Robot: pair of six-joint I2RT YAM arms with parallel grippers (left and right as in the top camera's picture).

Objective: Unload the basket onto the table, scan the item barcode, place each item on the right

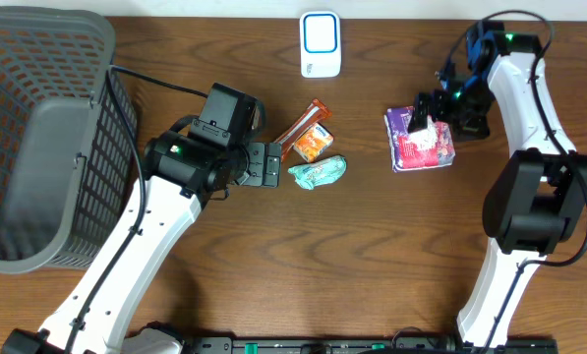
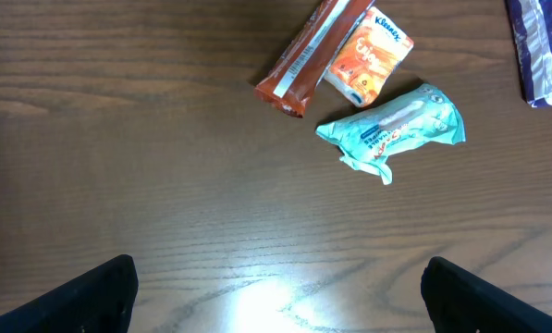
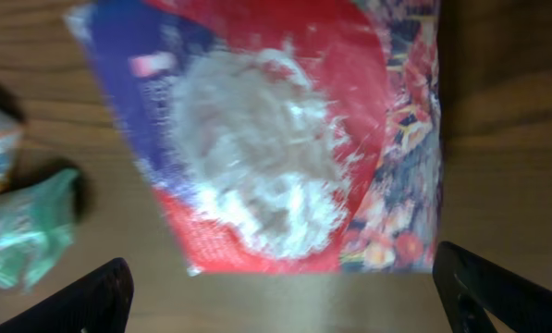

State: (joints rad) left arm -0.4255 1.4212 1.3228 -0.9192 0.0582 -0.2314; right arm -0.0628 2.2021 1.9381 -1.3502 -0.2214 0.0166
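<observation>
- Right now my right gripper [image 3: 280, 282] hangs directly over the snack bag [image 1: 421, 140] with its jaws spread wide and nothing between them.
- The bag lies flat on the table [image 1: 391, 256] at about 2 o'clock, red-and-purple face up. I judge it to be the item for scanning.
- I can see no barcode on the upturned face. It is probably on the underside, so I expect the bag will need turning before the reader can see it.
- The barcode scanner [image 1: 320, 44], a white unit with a blue face, stands at 12 o'clock at the far edge, well apart from the bag. The bag sits at 4 o'clock from it, inside my right arm's reach.
- My left gripper [image 2: 276, 277] is also open and empty, low over bare wood near the table's centre. It points toward 3 o'clock at the small pile.
- The pile holds a Kleenex tissue pack [image 2: 369, 56] touching a brown snack bar [image 2: 305, 57], with a crumpled teal wrapper [image 2: 393, 127] just beside them at 6 o'clock. I take these to be queued for later turns.
- The dark mesh basket [image 1: 37, 118] sits at 9 o'clock beside my left arm. It is likely where scanned goods go.
- My guess is that the risk is in the pick. The bag is soft and puffy, so a pinch near an edge could slip.
</observation>
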